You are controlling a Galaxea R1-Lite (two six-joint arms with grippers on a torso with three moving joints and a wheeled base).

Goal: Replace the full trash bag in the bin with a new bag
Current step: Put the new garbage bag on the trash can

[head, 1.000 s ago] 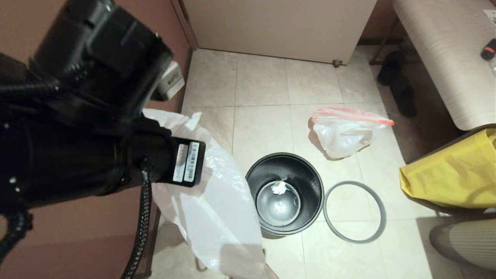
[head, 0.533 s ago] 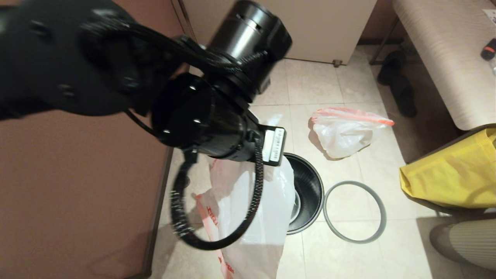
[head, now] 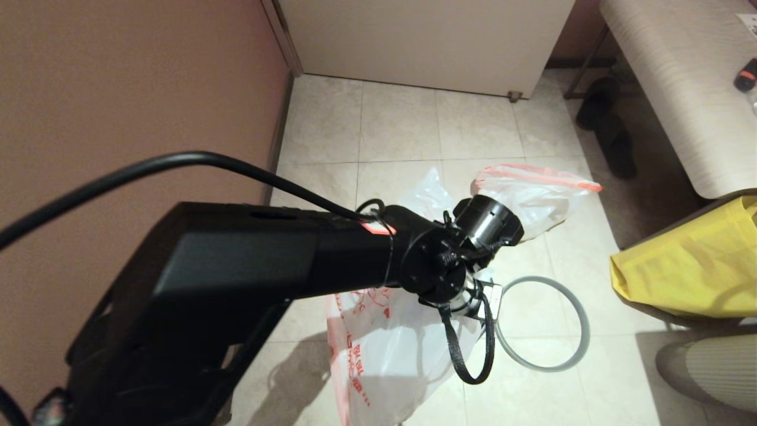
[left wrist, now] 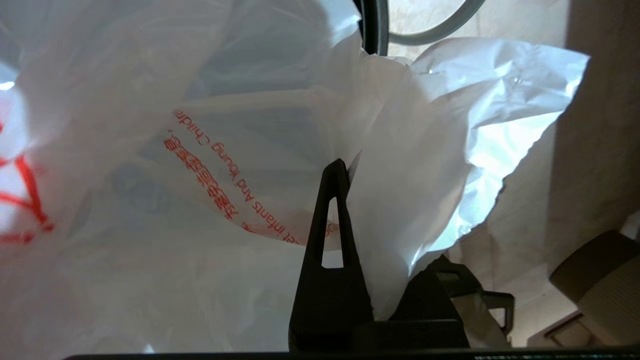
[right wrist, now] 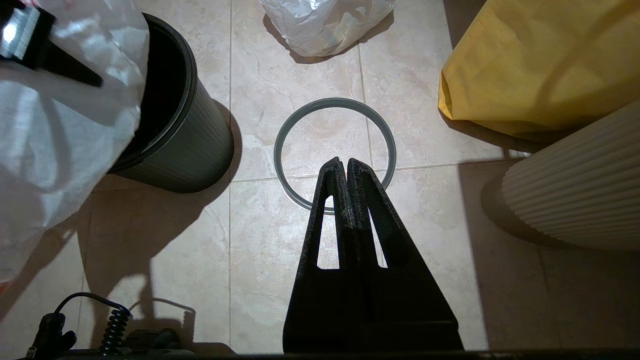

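While your left gripper (left wrist: 345, 172) stays pinched on a fold of the new bag (head: 390, 349), it has swung across from beside the brown wall to hang right over the bin (right wrist: 175, 130), so the bag now drapes over the bin's mouth and hides it from the head view, where a second ago the bin stood bare with a scrap of paper on its shiny bottom. That puts you at the start of lining: the bag still has to be opened and lowered inside. Beyond the bin, away from you, the full trash bag (head: 532, 198) sits on the tile floor (head: 402, 124), already out, and the grey rim ring (head: 541, 322) lies flat just beside the bin on its right, waiting to clamp the new liner. Your right gripper (right wrist: 345, 165) hangs idle above that ring with its fingers pressed together on nothing. Red print on the new bag reads in part "Infants And Young Children", beside red characters too small to make out and a red line drawing.
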